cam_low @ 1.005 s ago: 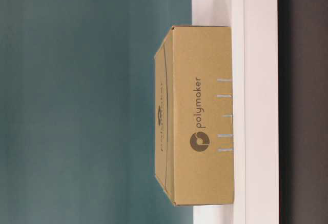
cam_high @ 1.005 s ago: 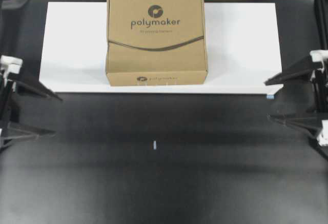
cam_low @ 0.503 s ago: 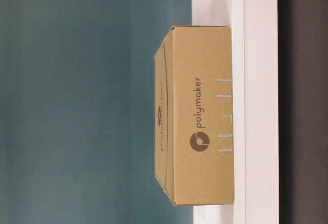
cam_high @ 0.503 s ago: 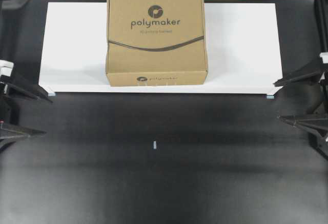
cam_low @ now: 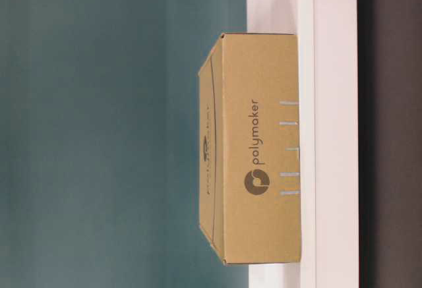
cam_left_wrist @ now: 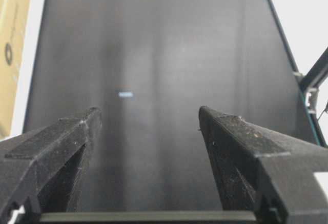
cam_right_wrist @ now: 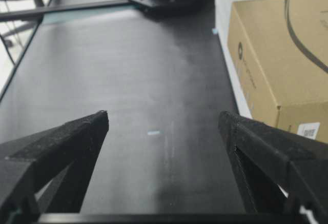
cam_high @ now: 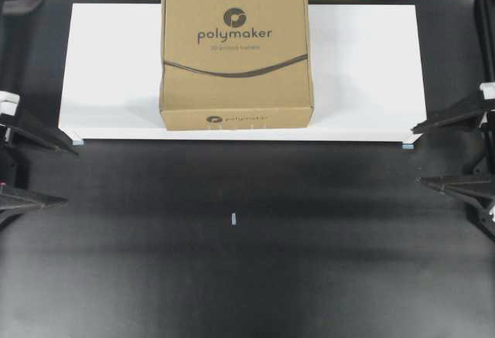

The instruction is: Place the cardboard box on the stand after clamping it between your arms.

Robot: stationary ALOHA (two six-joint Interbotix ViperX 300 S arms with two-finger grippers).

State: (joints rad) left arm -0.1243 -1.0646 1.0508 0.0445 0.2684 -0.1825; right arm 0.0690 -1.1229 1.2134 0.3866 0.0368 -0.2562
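The brown cardboard box (cam_high: 235,56) printed "polymaker" rests flat on the middle of the white stand (cam_high: 363,67). It also shows in the table-level view (cam_low: 260,163), at the left edge of the left wrist view (cam_left_wrist: 11,49) and in the right wrist view (cam_right_wrist: 282,55). My left gripper (cam_high: 69,174) is open and empty at the table's left edge, well clear of the box. My right gripper (cam_high: 418,155) is open and empty at the right edge, by the stand's front right corner. In the wrist views the left gripper (cam_left_wrist: 148,114) and right gripper (cam_right_wrist: 163,115) hold nothing.
The black tabletop (cam_high: 232,261) spreads in front of the stand, with a small pale mark (cam_high: 233,218) near its middle. A teal wall (cam_low: 99,130) stands behind the stand. A small piece of light blue tape shows at the stand's front right corner.
Both arms have drawn outward toward the table's sides and slightly lowered over the second. Since half a second ago they have barely moved. The box has stayed still on the stand.
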